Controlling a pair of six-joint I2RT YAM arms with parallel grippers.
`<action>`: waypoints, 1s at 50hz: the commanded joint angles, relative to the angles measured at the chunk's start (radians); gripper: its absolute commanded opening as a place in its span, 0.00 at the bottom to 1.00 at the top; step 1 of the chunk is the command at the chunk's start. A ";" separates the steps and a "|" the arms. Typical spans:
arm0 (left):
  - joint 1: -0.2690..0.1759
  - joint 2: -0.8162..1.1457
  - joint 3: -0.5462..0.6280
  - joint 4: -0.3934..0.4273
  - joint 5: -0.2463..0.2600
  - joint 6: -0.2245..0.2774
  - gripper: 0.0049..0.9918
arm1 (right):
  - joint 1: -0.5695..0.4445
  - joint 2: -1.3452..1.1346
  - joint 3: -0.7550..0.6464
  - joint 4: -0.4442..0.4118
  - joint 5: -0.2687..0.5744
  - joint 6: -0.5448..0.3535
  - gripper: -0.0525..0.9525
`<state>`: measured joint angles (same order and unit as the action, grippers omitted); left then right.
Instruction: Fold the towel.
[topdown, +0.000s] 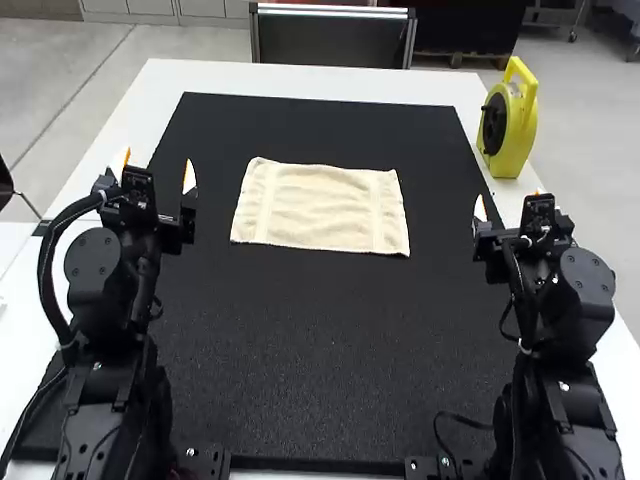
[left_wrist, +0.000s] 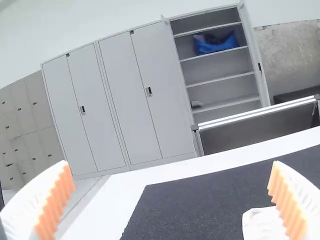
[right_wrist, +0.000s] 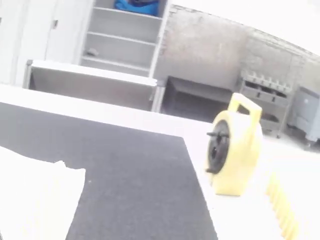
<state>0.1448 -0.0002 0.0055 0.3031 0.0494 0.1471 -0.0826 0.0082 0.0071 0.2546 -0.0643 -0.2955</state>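
Note:
The cream towel lies spread flat on the black mat, a rectangle with slightly wavy edges. In the high view my left gripper stands open to the left of it, and my right gripper stands open to its right; both are apart from the cloth. In the left wrist view, the left gripper has its white fingers with orange pads wide apart, and a corner of the towel shows beside one finger. The right wrist view has the right gripper and, very bright, part of the towel.
A yellow reel with a handle stands at the white table's right edge, beyond the right gripper. The black mat covers most of the table, with bare mat in front of and behind the towel.

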 joint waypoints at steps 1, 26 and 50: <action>0.004 -0.001 0.005 0.024 0.026 -0.029 0.92 | -0.088 -0.004 0.001 0.057 -0.129 0.067 0.95; 0.002 0.374 0.367 0.004 0.041 -0.176 0.92 | -0.276 0.489 0.426 0.078 -0.331 0.352 0.95; 0.004 0.833 0.367 0.260 -0.174 -0.132 0.85 | -0.161 0.993 0.507 0.035 -0.293 0.394 0.96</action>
<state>0.1448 0.8509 0.3878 0.5095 -0.0227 -0.0196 -0.2775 0.9874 0.5167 0.2787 -0.3557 0.0826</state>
